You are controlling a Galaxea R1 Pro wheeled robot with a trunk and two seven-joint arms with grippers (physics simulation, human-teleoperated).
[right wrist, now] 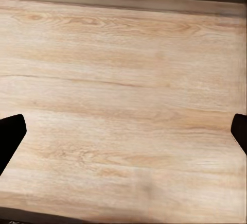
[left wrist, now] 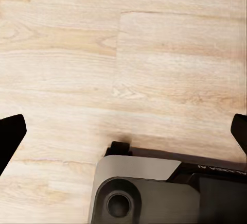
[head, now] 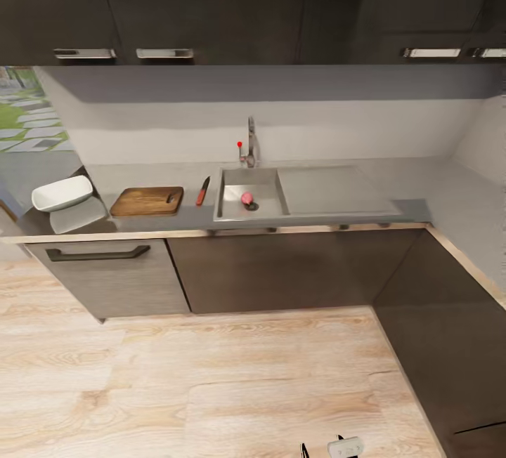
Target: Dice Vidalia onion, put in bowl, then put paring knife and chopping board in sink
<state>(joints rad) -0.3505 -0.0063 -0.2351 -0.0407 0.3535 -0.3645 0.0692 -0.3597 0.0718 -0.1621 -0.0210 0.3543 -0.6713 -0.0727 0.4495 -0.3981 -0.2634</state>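
In the head view the pinkish-red Vidalia onion (head: 247, 198) lies in the steel sink (head: 232, 211), by its drain, under the chrome tap (head: 250, 142). Left of the basin, the red-handled paring knife (head: 203, 191) rests on the grey countertop (head: 190, 219). Further left sits the brown chopping board (head: 147, 201), then the white bowl (head: 62, 193) at the counter's left end. My left gripper (left wrist: 123, 134) and right gripper (right wrist: 123, 134) both hang open over the pale wood floor, far from the counter, with nothing between their dark fingertips (left wrist: 10, 136).
Dark cabinets (head: 281, 268) stand under the counter, and a drawer with a long handle (head: 98, 254) is at the left. The counter turns a corner and runs along the right side (head: 464, 233). Wood floor (head: 211, 388) lies between me and the counter. My own base (left wrist: 149, 193) shows below the left gripper.
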